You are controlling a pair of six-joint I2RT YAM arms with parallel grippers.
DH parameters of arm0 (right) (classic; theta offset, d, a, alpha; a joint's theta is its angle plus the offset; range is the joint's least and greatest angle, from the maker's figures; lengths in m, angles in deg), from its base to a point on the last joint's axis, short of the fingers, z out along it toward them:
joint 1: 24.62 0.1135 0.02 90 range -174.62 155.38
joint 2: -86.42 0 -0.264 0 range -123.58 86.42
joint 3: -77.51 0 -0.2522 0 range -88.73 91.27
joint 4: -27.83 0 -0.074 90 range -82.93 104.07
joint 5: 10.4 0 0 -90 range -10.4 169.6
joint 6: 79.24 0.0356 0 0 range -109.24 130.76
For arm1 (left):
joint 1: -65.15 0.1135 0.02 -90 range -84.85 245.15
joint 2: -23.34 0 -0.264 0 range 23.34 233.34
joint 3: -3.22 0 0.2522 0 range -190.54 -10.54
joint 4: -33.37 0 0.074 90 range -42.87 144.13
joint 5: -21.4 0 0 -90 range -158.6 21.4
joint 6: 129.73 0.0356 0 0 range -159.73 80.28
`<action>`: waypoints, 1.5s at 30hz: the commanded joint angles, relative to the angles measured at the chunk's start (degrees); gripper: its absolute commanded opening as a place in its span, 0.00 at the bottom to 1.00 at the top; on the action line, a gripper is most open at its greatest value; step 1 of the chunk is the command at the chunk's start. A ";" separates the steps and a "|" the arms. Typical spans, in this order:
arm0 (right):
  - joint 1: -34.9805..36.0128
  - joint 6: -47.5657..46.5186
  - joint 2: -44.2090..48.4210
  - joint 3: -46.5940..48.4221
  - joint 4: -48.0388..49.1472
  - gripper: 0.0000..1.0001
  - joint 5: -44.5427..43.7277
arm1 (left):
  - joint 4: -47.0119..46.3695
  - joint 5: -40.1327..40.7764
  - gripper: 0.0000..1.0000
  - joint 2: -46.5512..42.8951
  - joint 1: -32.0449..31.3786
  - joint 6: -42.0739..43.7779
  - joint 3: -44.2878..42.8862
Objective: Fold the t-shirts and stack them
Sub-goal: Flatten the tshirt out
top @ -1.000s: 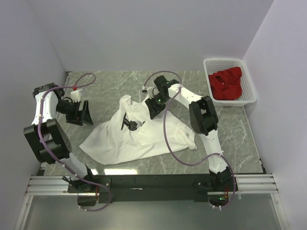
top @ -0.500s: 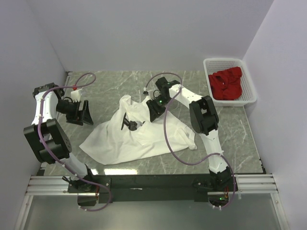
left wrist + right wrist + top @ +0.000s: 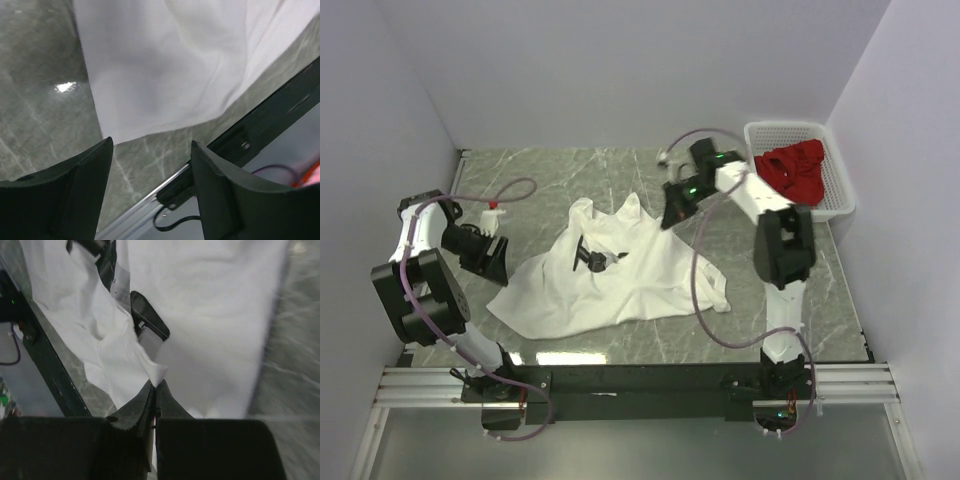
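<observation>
The right gripper (image 3: 155, 386) has its jaws clenched on a small peak of the white t-shirt (image 3: 210, 315), which spreads rumpled ahead of the tips over the table (image 3: 40, 100) — a small black thing (image 3: 149, 316) lies on the cloth further out from them. The left gripper (image 3: 151, 144) stands released with nothing between its jaws, the shirt's edge lying just ahead of their tips. The red t-shirt (image 3: 790, 172) sits heaped in the basket (image 3: 840, 190) — behind the right jaws, well apart from both pairs.

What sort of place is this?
Probably a robotics lab cell: plain white walls box in a marble-look table, two arms bolted to a rail, a white t-shirt and basket laid out.
</observation>
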 commanded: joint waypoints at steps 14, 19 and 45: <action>-19.66 -8.31 24.80 -17.33 -4.58 0.00 -1.80 | 2.81 -6.80 0.68 -8.11 1.41 51.30 7.28; -19.75 -8.48 24.80 -16.36 -5.80 0.00 -3.20 | -1.22 -4.17 0.62 -19.62 -6.85 59.68 21.58; -19.66 -8.93 24.45 -15.75 -8.53 0.00 -4.61 | -22.86 1.82 0.35 -24.66 -23.91 40.44 36.66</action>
